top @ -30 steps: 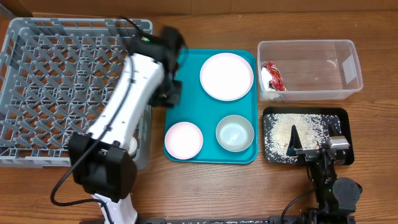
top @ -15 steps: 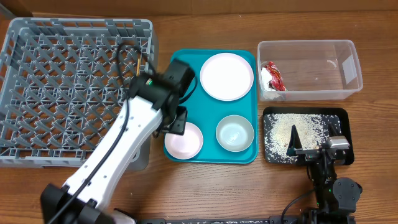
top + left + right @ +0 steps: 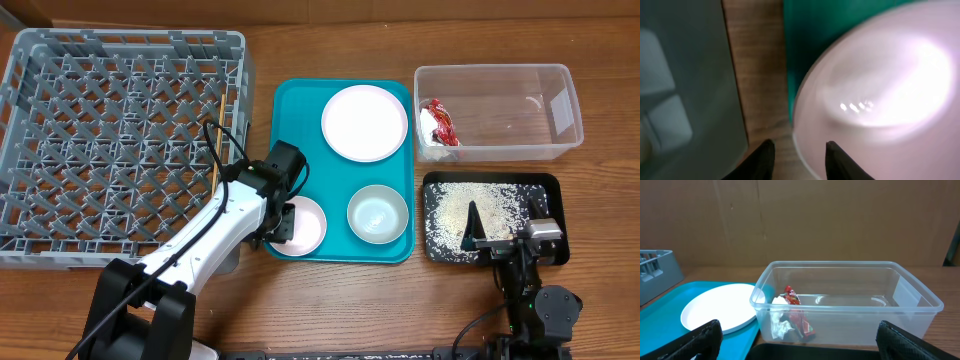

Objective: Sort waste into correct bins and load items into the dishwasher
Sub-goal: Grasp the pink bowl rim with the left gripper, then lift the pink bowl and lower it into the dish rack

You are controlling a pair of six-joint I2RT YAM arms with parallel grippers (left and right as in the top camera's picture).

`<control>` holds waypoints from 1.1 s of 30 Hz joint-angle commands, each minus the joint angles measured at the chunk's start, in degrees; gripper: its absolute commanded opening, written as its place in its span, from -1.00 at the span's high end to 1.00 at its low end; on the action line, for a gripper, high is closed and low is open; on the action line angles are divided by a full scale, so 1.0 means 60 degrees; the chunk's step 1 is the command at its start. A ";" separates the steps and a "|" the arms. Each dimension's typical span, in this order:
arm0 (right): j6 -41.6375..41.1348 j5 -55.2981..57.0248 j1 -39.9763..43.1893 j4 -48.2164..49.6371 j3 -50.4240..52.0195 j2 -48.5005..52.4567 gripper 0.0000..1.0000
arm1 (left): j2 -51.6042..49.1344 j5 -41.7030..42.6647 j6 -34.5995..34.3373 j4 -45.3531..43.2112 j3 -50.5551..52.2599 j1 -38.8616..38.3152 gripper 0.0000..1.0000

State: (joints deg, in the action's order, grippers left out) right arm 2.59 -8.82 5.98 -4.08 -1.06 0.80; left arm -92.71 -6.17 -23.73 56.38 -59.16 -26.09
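Observation:
My left gripper (image 3: 281,226) is open at the left rim of the pinkish-white bowl (image 3: 303,225) on the teal tray (image 3: 300,110). In the left wrist view my gripper (image 3: 797,159) straddles the bowl's (image 3: 880,95) rim, with one finger over the wood and one over the bowl. The white plate (image 3: 365,122) and the greenish-white bowl (image 3: 377,213) sit on the same tray. Wooden chopsticks (image 3: 214,150) lie in the grey dish rack (image 3: 110,130). The red-and-white wrapper (image 3: 438,122) lies in the clear tub (image 3: 510,110). Rice grains cover the black tray (image 3: 500,205). My right gripper (image 3: 495,238) is open and empty over it.
The right wrist view shows the clear tub (image 3: 850,305) with the wrapper (image 3: 797,317) inside, the plate (image 3: 720,311) to its left and a corner of the rack (image 3: 657,267). Bare wooden table (image 3: 330,300) lies in front of the tray.
My left arm has swung from the rack's right edge toward the front and come down at the pinkish-white bowl. The right arm has not moved.

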 commanded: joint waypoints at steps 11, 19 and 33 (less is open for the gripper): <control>0.0007 -0.0047 0.0022 0.0062 0.0102 -0.0102 -1.00 | 0.0022 -0.0058 -0.0382 -0.1144 0.0630 0.0189 0.35; 0.0007 -0.0047 0.0022 0.0062 0.0102 -0.0106 -1.00 | 0.0018 -0.0022 -0.0368 -0.1763 0.1067 0.0393 0.42; 0.0007 -0.0044 0.0022 0.0062 0.0102 -0.0106 -1.00 | 0.0117 0.0182 -0.0331 -0.0033 -0.0834 0.0415 0.92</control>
State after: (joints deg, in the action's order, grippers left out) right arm 2.59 -8.84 5.98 -4.08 -1.06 0.80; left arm -92.53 -4.32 -25.56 53.25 -58.87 -23.90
